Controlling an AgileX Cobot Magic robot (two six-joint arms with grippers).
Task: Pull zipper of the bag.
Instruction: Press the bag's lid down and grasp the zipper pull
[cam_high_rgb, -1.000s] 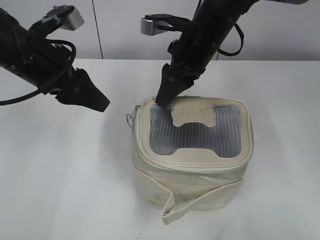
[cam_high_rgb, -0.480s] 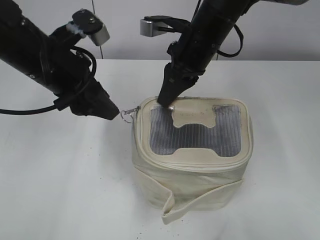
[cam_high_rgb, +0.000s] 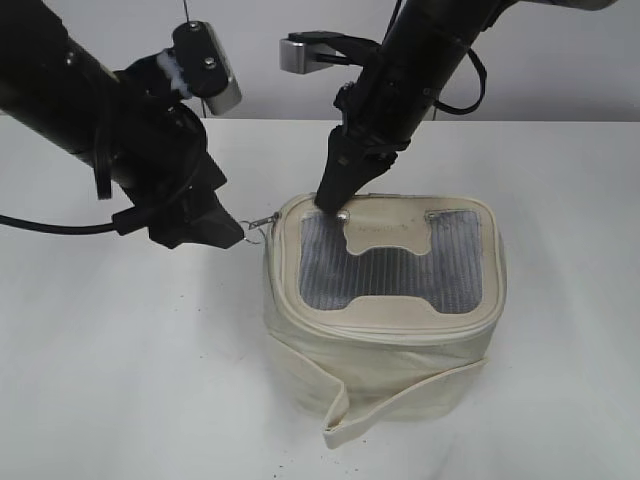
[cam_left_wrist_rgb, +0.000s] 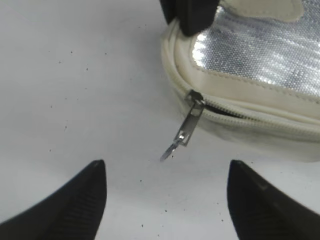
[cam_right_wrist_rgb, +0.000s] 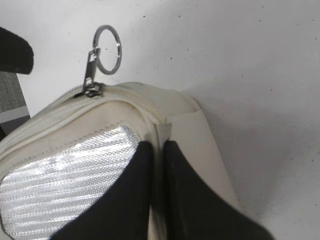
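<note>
Exterior view: the bag (cam_high_rgb: 385, 320) was seen as a boxy cream-white fabric case sitting near the middle of the white table (cam_high_rgb: 120, 380). A rounded-rectangle lid was noted on top, with a shiny grey mesh window (cam_high_rgb: 390, 272) and a cream patch (cam_high_rgb: 385, 232) sewn over it. A flat strap (cam_high_rgb: 400, 400) was draped loosely across the front, its end lying on the table.

The zipper (cam_left_wrist_rgb: 250, 116) was seen as a cream toothed track around the lid edge, closed along the visible stretch. One silver slider (cam_left_wrist_rgb: 194, 100) was located at the lid's left corner, with a flat metal tab and a round ring pull (cam_right_wrist_rgb: 107, 50) hanging outward over the table.

The left gripper (cam_high_rgb: 232, 235) was held low just beside that pull; in the left wrist view its black fingers (cam_left_wrist_rgb: 75, 200) were spread wide, the pull between them but not touched. The right gripper (cam_high_rgb: 330, 198) was pressed onto the lid's back-left corner, its fingers (cam_right_wrist_rgb: 130, 200) almost together with a thin fold of lid edge between them.

Tabletop was matte white with small dark specks. A pale grey wall (cam_high_rgb: 250, 60) with one vertical seam was seen behind.
</note>
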